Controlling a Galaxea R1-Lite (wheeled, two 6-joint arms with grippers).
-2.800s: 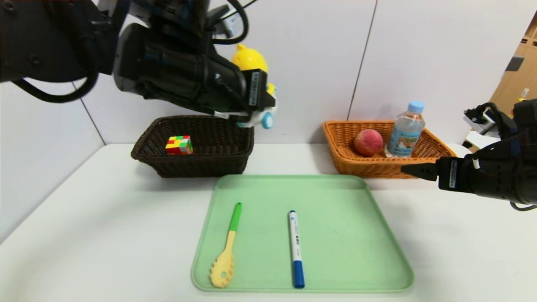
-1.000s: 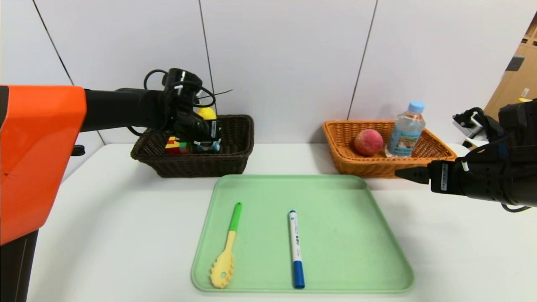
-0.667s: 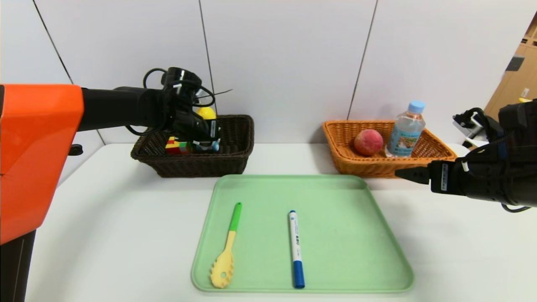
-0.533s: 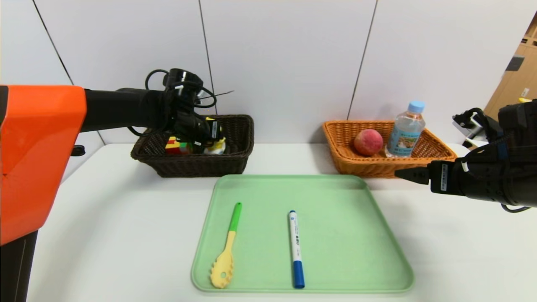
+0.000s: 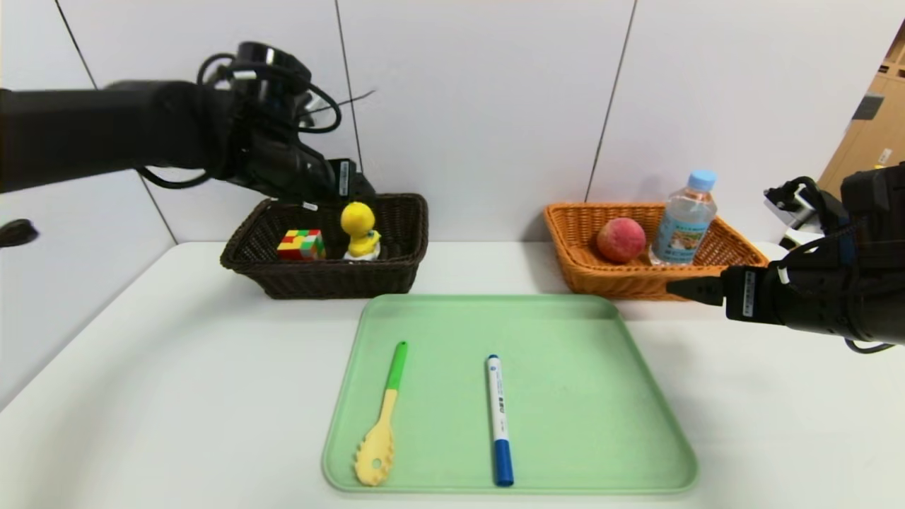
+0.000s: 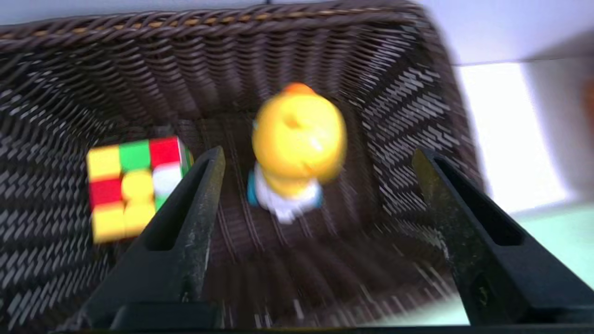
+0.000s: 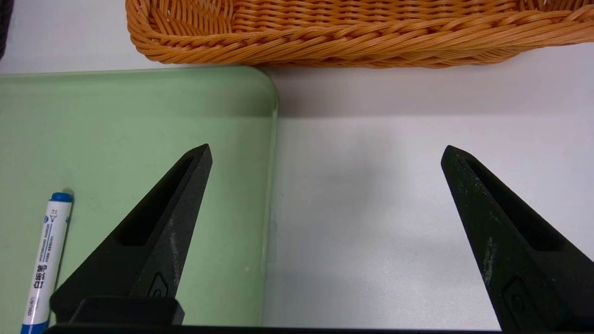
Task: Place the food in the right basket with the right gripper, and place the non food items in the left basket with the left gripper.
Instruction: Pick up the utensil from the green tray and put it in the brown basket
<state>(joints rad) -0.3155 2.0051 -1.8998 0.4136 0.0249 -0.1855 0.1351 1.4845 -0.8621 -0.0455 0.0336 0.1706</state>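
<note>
The duck toy (image 5: pixel 358 231) is now standing free in the left basket (image 5: pixel 396 272) beside the puzzle cube (image 5: pixel 302 244), the left gripper (image 5: pixel 346 185) having let go and lifting clear above it, jaws wide and empty. On the green tray (image 5: pixel 601 396), the pasta spoon (image 5: pixel 382 422) and marker (image 5: pixel 499 418) are still waiting, nothing blocking them. The right gripper (image 5: pixel 696 290) is idling over the bench by the right basket (image 5: pixel 636 279), jaws wide, peach (image 5: pixel 621 240) and water bottle (image 5: pixel 683 218) already inside.

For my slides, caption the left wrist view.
Open left gripper above the dark basket, duck toy beside puzzle cube.
</note>
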